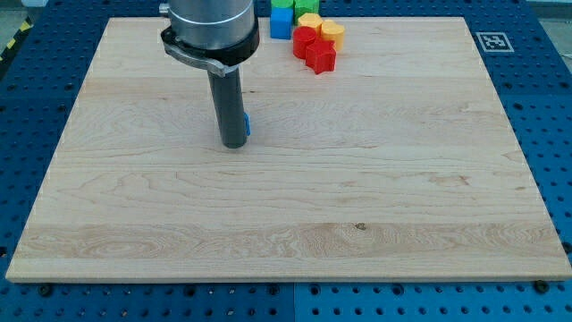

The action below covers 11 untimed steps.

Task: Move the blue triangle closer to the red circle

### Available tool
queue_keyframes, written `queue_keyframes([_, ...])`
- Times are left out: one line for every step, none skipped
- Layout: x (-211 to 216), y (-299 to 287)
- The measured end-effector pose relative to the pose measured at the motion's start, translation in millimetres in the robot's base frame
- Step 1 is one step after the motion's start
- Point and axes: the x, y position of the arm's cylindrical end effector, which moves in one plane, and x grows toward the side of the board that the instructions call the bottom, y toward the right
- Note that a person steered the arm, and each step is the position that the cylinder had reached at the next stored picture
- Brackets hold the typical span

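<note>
While upright, my tip [234, 143] touches the blue block [247, 124].

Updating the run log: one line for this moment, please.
my tip: against blue block | red circle: top cluster, far | task: not done

Robotics lab test station. Pale wooden bench [295, 197] sits on a blue perforated metal base [545, 98] with a regular hole grid. Printed fiducial marker [491, 41] at the bench's far right corner. Yellow-black hazard tape [12, 43] at far left. Toy blocks [308, 31] clustered at far edge
</note>
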Motion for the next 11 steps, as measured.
queue_keyframes([0, 11])
queue_keyframes([-1, 11])
queue_keyframes([-2, -16])
queue_keyframes([-2, -44])
queue_keyframes([-16, -46])
queue_keyframes([-38, -45])
queue_keyframes([-41, -36])
queue_keyframes([-33, -22])
queue_keyframes([-32, -21])
queue_keyframes([-18, -2])
queue_keyframes([11, 17])
